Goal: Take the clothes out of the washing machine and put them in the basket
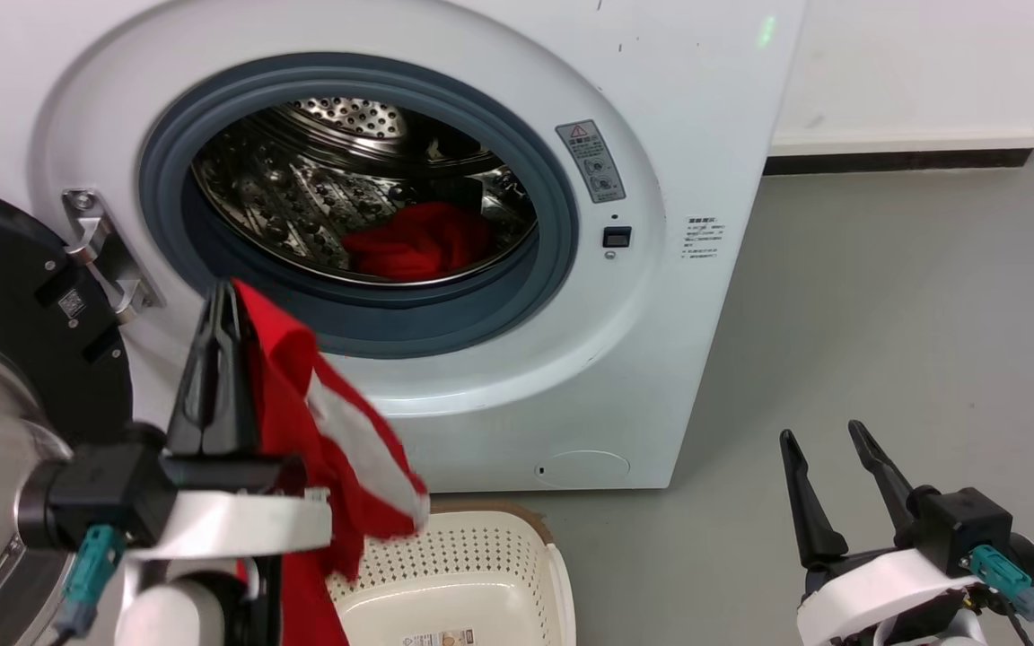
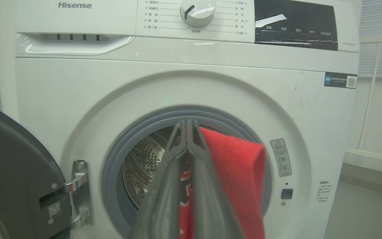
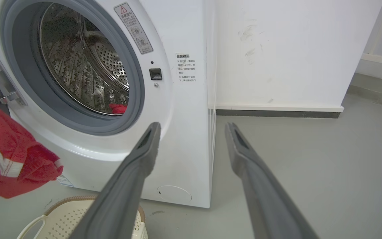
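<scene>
Tightly on jersey (image 1: 288,395), left jaws (right apart).

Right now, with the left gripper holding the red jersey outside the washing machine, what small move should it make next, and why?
Probably shift the left gripper a little to the robot's right and down, over the basket, before opening. It is shut on the jersey, which hangs by the basket's left edge, not over its middle. Another red garment lies in the drum.
</scene>
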Controlling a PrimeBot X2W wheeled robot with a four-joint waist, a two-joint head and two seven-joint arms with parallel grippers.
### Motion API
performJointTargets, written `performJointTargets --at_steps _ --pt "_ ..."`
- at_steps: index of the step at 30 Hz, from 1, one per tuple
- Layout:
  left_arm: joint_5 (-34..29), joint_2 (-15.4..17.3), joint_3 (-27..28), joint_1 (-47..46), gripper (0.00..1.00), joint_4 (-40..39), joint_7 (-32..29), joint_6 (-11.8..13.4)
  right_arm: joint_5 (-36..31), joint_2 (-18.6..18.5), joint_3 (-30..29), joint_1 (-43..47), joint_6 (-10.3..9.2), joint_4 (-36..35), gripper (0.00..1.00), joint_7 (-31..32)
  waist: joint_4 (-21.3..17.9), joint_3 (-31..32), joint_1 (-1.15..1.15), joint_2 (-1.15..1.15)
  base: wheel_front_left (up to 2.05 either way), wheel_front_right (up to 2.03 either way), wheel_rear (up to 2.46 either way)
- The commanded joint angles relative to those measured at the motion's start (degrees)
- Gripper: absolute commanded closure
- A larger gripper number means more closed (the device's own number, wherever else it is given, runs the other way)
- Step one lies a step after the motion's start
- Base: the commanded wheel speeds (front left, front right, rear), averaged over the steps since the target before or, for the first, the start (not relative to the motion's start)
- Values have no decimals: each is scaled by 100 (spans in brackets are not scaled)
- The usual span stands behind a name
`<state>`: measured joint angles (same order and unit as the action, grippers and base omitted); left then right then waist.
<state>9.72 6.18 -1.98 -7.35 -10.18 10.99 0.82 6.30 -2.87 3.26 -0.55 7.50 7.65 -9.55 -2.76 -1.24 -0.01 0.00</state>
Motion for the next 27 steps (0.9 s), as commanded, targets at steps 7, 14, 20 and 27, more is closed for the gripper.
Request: performJointTargets --at_steps 7,14,20,27 --pt "178 -154 -77 982 100 205 -227 267 -49 -1 20 73 -2 -180 0 75 102 -122 1 0 0 0 0" --pt "443 -233 -185 1153 100 1585 134 235 -67 -1 56 -77 -2 -267 0 108 82 -484 1 0 0 0 0" --pt "625 -275 -201 794 100 2742 346 137 -62 -1 74 -238 -2 -297 0 69 40 -926 1 0 0 0 0" --pt "747 -288 -111 77 100 4285 418 31 -85 -1 163 -541 -3 -319 0 22 -41 -1541 1 0 0 0 0"
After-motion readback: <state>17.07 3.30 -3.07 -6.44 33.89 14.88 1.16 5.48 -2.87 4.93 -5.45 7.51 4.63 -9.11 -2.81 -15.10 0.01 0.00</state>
